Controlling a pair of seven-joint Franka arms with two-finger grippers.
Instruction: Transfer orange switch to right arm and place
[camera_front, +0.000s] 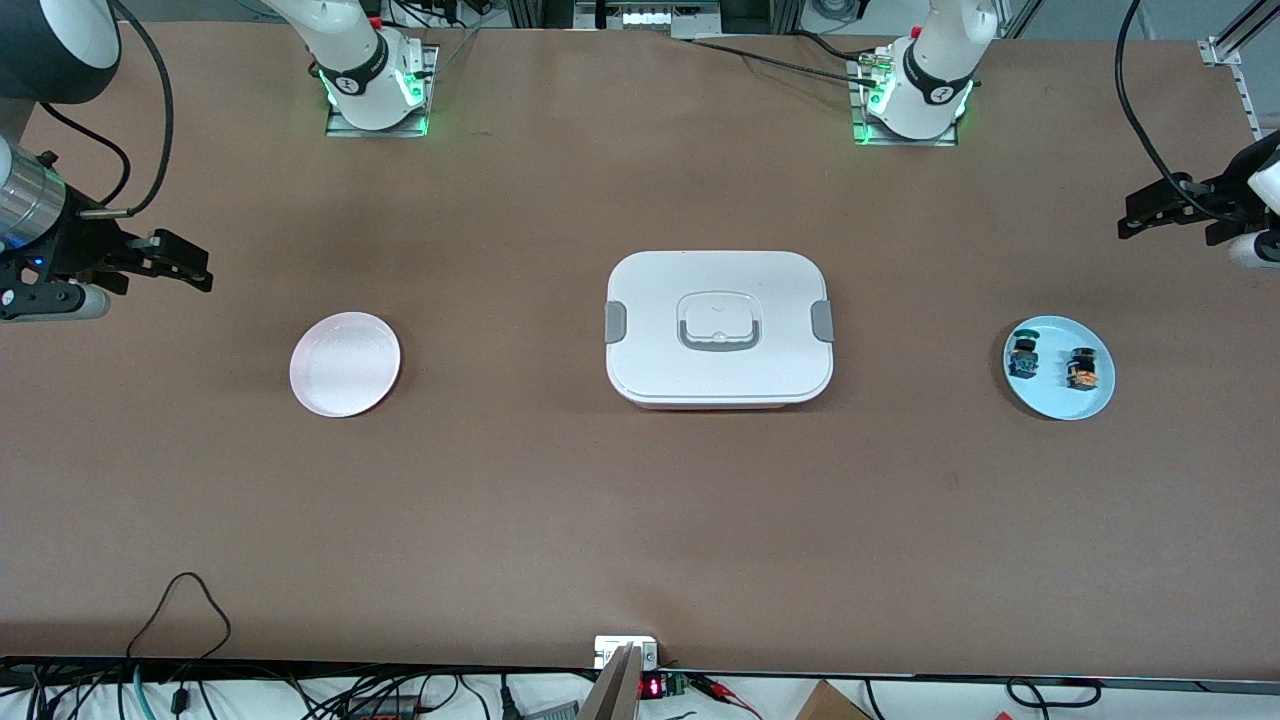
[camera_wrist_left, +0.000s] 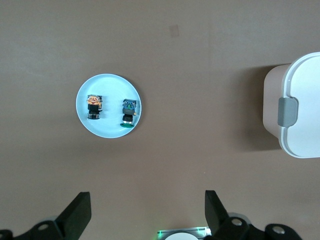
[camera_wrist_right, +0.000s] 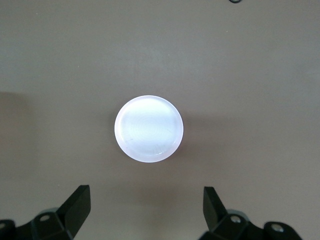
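Observation:
The orange switch (camera_front: 1081, 370) (camera_wrist_left: 93, 106) lies on a light blue plate (camera_front: 1055, 402) (camera_wrist_left: 110, 90) toward the left arm's end of the table, beside a similar green-and-blue switch (camera_front: 1022, 355) (camera_wrist_left: 129, 112). My left gripper (camera_front: 1130, 220) (camera_wrist_left: 148, 200) hangs open and empty high above the table, near that plate but not over it. At the right arm's end, my right gripper (camera_front: 202, 265) (camera_wrist_right: 146, 195) hovers open with nothing in it, near an empty pale pink plate (camera_front: 345, 363) (camera_wrist_right: 149, 128).
A white lidded box (camera_front: 718, 328) (camera_wrist_left: 300, 105) with grey side latches and a lid handle sits mid-table between the two plates. Cables trail along the table edge nearest the front camera.

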